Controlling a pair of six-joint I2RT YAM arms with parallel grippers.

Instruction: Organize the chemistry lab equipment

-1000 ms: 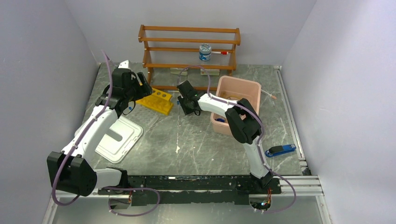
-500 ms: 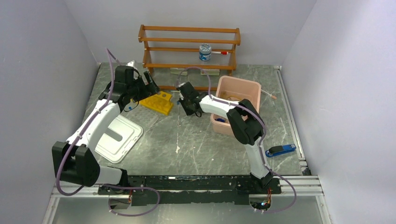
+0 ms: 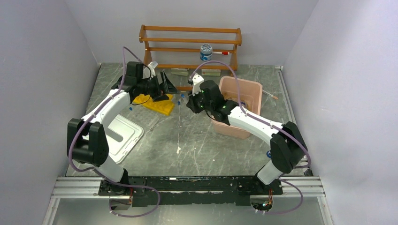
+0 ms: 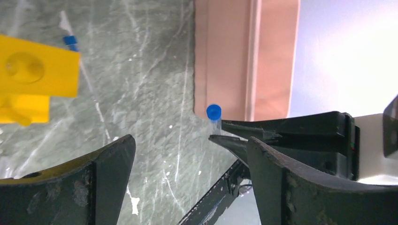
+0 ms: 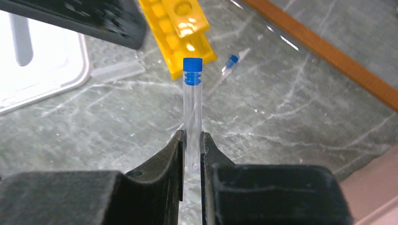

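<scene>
**Top external view: both arms moved, right gripper clamped on a tube**

Compared with one second ago, the left arm has swung right. The left gripper (image 3: pixel 168 87) then stood over the left end of the yellow test-tube rack (image 3: pixel 157 104). Now the rack lies off to one side of its jaws, which stand wider apart and hold nothing.

The right arm's elbow has swung outward. The right gripper (image 5: pixel 192 145) has narrowed and is clamped on a blue-capped tube (image 5: pixel 193 101), held upright with the cap on top.

The pink bin (image 3: pixel 254 89) sits just behind this gripper and the rack ahead of it. A second tube (image 5: pixel 229 63) lies flat beyond the held one.

The jar label (image 3: pixel 206 53) is too small to read.
</scene>
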